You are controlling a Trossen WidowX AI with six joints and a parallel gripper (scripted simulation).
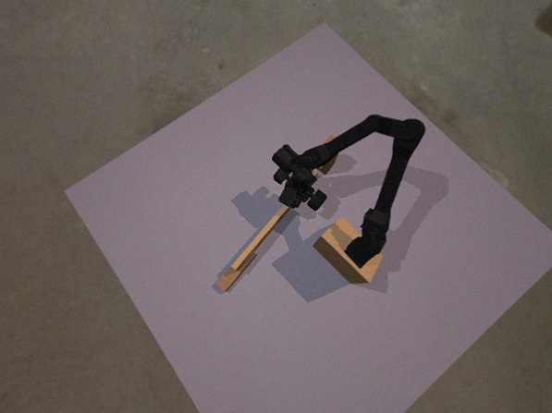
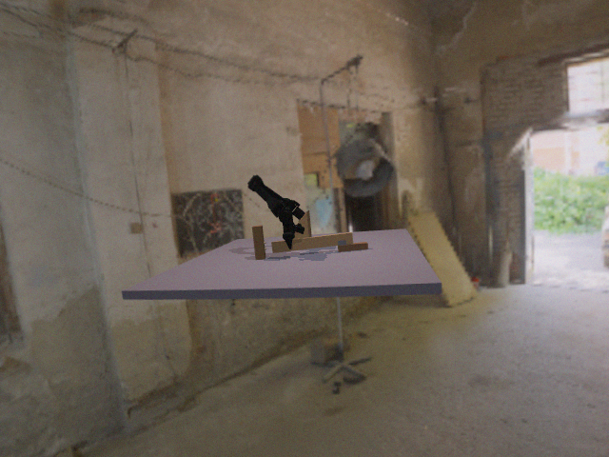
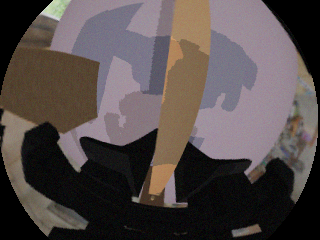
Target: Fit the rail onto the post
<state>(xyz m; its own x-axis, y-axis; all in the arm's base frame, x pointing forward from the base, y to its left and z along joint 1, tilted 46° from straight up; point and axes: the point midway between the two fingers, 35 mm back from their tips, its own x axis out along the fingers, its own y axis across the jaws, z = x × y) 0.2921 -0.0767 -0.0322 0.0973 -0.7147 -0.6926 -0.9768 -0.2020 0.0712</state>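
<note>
The long wooden rail [image 1: 261, 238] [image 2: 320, 241] [image 3: 185, 100] slopes slightly up from its near end to its far end. Its far end is at the low footboard block [image 1: 225, 282] [image 2: 359, 247]; the bracket fit is too small to make out. My gripper [image 2: 289, 247] [image 3: 166, 132] is shut on the rail close to its near end. The near end is just off the table and a small gap apart from the upright post [image 1: 328, 165] [image 2: 258, 243] [image 3: 151, 192]. The pegs are mostly hidden. In the top view the gripper's body hides the fingertips.
A large wooden block [image 1: 333, 257] [image 2: 305, 224] [image 3: 50, 90] under the arm's base stands to one side of the rail. The arm arches over from it. The table [image 1: 260, 342] [image 2: 295, 275] carries the shadows of arm and rail.
</note>
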